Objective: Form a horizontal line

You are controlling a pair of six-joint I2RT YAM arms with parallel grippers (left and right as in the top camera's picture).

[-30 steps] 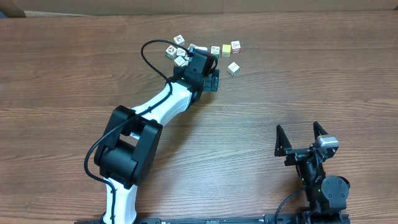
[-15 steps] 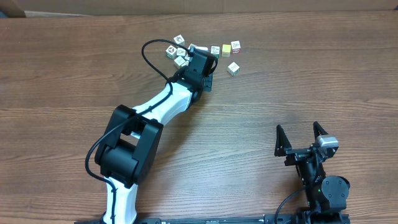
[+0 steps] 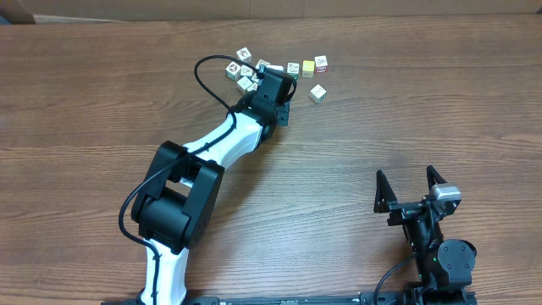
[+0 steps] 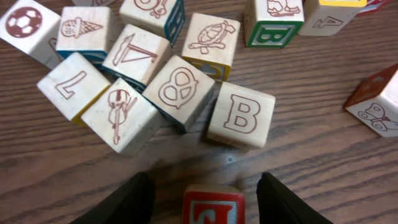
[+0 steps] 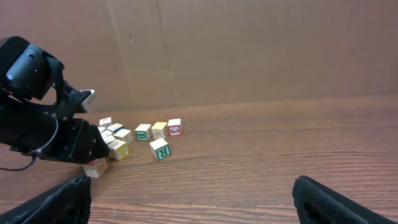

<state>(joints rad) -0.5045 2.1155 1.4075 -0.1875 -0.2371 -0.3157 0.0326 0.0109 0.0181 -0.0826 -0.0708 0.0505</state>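
Red cube [image 4: 212,204] between half-closed left claw [image 4: 208,206], grip unclear

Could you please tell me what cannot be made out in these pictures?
Left wrist view: the red block is cut off by the bottom edge; whether the jaws of the left gripper grip it is unclear.
Overhead view: the left gripper hides that block; pictures on the other cubes are too small.
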